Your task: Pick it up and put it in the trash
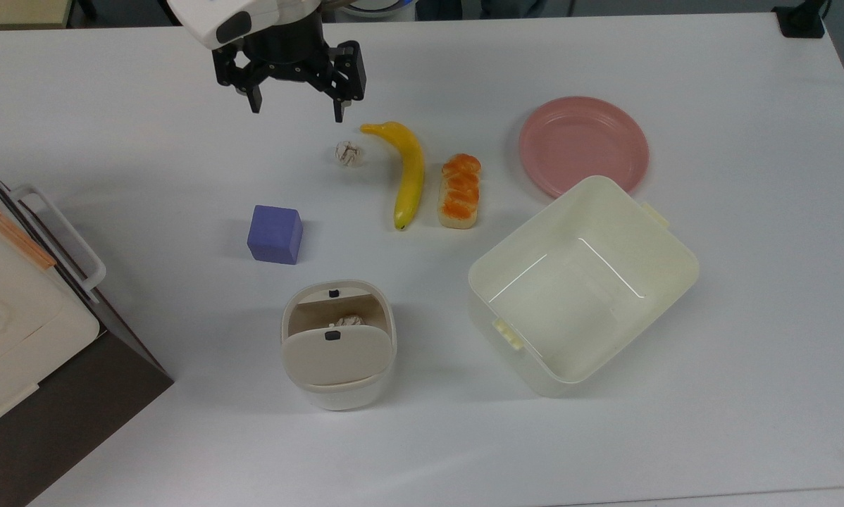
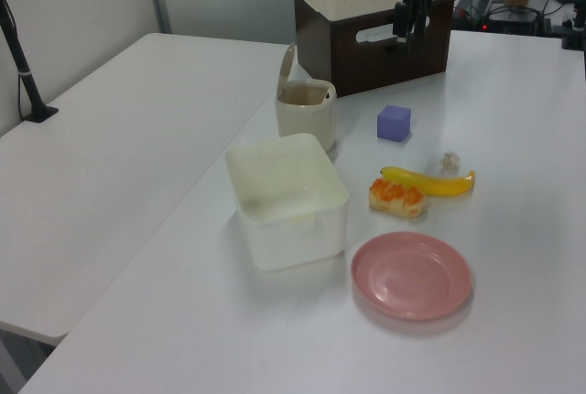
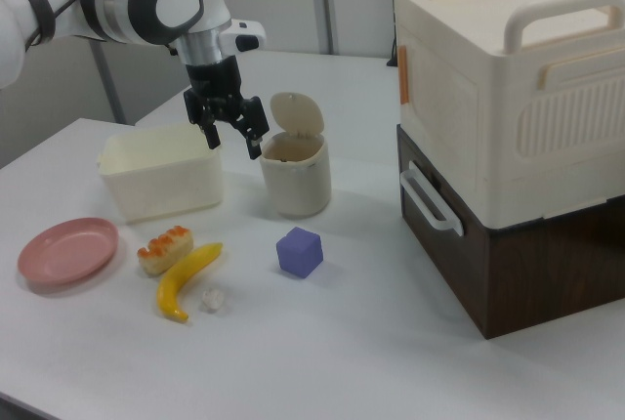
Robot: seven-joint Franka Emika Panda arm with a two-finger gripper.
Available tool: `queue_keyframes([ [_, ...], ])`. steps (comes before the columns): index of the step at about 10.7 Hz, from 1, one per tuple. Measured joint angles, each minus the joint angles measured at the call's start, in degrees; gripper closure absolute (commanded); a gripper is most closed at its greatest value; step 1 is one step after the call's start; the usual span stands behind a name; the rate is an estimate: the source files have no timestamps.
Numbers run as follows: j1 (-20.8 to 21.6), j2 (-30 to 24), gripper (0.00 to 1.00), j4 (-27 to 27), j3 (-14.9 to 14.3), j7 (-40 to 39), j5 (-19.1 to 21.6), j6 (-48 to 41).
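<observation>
While spread jaws hover — paper wad (image 1: 348, 153) below, untouched, beside banana (image 1: 408, 172)

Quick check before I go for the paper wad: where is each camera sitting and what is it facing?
Top view: overhead, looking down on the table; open gripper at the upper edge, near the paper wad.
Left view: low at the plate end, facing the stacked boxes; gripper far.
Right view: opposite side, arm above the bin.
All share the purple cube.
</observation>
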Motion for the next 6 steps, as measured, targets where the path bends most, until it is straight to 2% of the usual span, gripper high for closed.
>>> queue_keyframes([
  [6,-0.06,-0.79,0.00,0.02,-0.21,0.01,0.00,-1.73],
])
